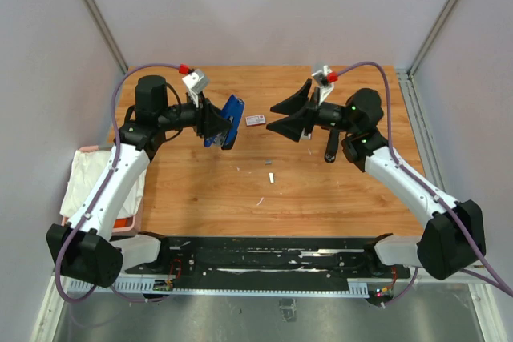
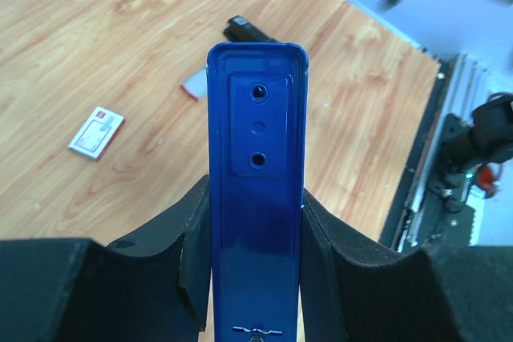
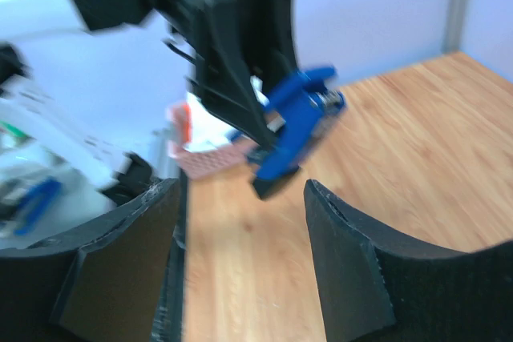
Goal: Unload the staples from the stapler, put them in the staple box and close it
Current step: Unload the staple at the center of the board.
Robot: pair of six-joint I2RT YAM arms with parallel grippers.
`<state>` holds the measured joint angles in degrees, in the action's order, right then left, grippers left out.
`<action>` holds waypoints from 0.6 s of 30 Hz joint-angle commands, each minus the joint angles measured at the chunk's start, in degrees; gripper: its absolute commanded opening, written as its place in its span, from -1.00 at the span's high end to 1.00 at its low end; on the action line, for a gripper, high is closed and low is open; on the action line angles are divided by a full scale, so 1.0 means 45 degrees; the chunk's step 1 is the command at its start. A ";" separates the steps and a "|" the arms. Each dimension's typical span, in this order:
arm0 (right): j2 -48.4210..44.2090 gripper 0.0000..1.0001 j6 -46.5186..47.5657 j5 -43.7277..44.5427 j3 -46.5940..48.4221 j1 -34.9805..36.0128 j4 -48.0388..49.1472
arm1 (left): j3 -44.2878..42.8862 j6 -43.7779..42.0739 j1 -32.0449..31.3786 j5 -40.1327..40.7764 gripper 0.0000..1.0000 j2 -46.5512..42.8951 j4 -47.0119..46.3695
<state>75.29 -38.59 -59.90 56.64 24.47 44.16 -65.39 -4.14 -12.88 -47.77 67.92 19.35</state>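
My left gripper (image 1: 218,121) is shut on the blue stapler (image 1: 231,122) and holds it above the table, left of centre. In the left wrist view the stapler (image 2: 256,110) runs straight out between the black pads (image 2: 337,262). My right gripper (image 1: 282,116) hovers open to the stapler's right with nothing between its fingers. In the blurred right wrist view the stapler (image 3: 298,126) sits beyond the open right gripper (image 3: 240,230). A tiny pale bar of staples (image 1: 271,177) lies on the wood below the grippers, with a smaller grey piece (image 1: 268,162) just above it.
A small red-and-white flat box (image 1: 256,120) (image 2: 96,132) lies on the table between the two grippers. A black elongated object (image 2: 252,30) rests farther out on the wood. White cloth (image 1: 88,178) lies in a pink basket at the table's left edge. Grey walls enclose three sides.
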 commanded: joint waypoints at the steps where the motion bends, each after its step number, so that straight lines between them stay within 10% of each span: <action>1: 0.0626 -0.37 0.9219 0.3317 -0.0414 0.1141 -0.6930 | -0.0107 0.2003 -0.0008 -0.1418 1.00 0.0097 -0.2040; 7: 0.1194 -0.49 1.1829 0.3276 -0.1076 0.2594 -0.6333 | 0.0607 0.2857 -0.0008 -0.3253 1.00 -0.0175 -0.3647; 18: 0.2097 -0.47 0.6475 0.1402 -0.0774 0.3871 -0.2810 | 0.1779 0.3154 -0.0262 -0.4258 1.00 -0.1007 -0.4883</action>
<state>83.70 2.37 -52.03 52.34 41.39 21.74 -57.30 9.34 -13.72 -63.16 66.04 3.01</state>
